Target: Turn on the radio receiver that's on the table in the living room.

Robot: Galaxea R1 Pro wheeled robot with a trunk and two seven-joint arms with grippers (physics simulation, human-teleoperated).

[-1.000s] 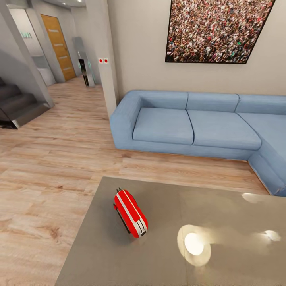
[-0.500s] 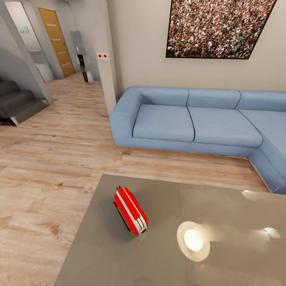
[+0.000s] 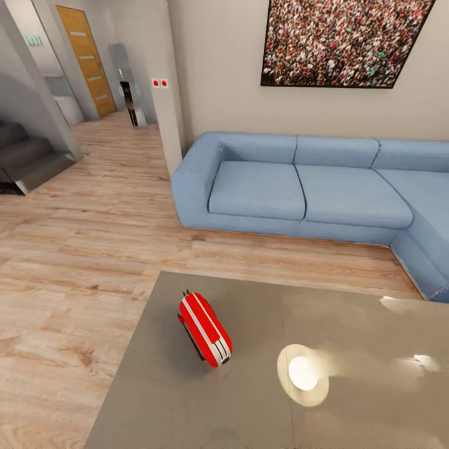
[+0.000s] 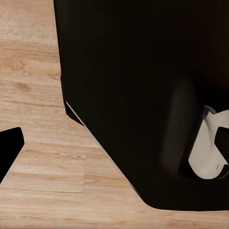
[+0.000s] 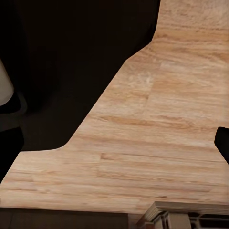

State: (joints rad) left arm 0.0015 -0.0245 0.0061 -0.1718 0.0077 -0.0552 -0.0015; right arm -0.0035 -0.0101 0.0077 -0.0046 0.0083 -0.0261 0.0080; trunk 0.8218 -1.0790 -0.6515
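Note:
The red radio receiver point(image 3: 204, 328) with white stripes lies on its side near the left far corner of the glossy grey table point(image 3: 249, 399), in the head view. Its white dial end points toward me and its black strap runs along its left side. In the left wrist view, my left gripper point(image 4: 114, 148) shows one dark fingertip point(image 4: 10, 145) at each side edge of the picture, over wood floor and the robot's black body. My right gripper point(image 5: 114, 143) also hangs over the floor, with a dark fingertip point(image 5: 223, 142) at each side edge. Both are wide apart and hold nothing.
A blue sectional sofa point(image 3: 299, 187) stands beyond the table under a large crowd picture point(image 3: 346, 40). Light wood floor point(image 3: 81, 262) runs left toward a pillar point(image 3: 165, 93), grey stairs point(image 3: 25, 159) and a wooden door point(image 3: 87, 59). Lamp reflections point(image 3: 304, 374) glare on the tabletop.
The whole head view has shifted slightly, so the camera has moved a little. The radio lies on the table as before.

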